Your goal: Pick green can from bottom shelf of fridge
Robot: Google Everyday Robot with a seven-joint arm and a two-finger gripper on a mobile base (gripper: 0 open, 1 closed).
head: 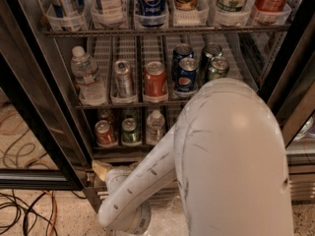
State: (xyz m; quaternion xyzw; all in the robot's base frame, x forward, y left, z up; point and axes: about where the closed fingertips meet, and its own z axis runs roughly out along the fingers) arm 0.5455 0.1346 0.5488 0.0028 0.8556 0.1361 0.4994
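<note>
The green can (130, 132) stands upright at the front of the bottom shelf (123, 149) of the fridge (34, 107), between a red can (105, 133) on its left and a small water bottle (155, 127) on its right. My gripper (101, 169) is low, in front of the fridge's base, below and left of the green can and apart from it. My big white arm (231, 161) fills the lower right and hides the right part of the bottom shelf.
The middle rack holds a water bottle (87, 77), a silver can (123, 78), a red can (155, 80) and blue Pepsi cans (187, 75). The top rack holds cans. The open black door frame (24, 181) stands at the left. Cables (24, 210) lie on the floor.
</note>
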